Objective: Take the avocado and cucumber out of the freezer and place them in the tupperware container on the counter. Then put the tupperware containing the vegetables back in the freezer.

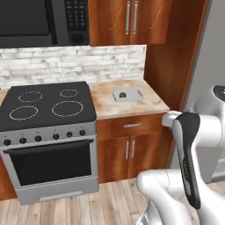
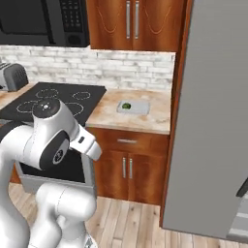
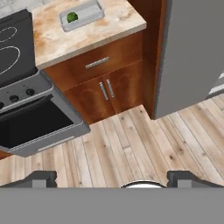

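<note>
The tupperware container [image 1: 130,95] [image 2: 137,107] [image 3: 85,13] rests on the counter [image 1: 105,102] [image 2: 106,114] [image 3: 52,37] beside the stove. Inside it lies a small round green thing that looks like the avocado [image 1: 122,94] [image 2: 126,105] [image 3: 71,17]. The cucumber is out of view. The freezer [image 1: 208,57] [image 2: 213,121] [image 3: 188,52] stands right of the counter, its big grey door swung out. In the hand view my gripper [image 3: 113,180] is open and holds nothing. It hangs over the wooden floor in front of the cabinets, well back from the container.
A black stove top [image 1: 46,105] [image 2: 53,99] with an oven below sits left of the counter. A black microwave [image 1: 41,22] hangs above it. Wood cabinets [image 3: 105,87] stand under the counter. A toaster [image 2: 12,76] sits far left. Pale freezer shelves [image 3: 217,85] peek past the door.
</note>
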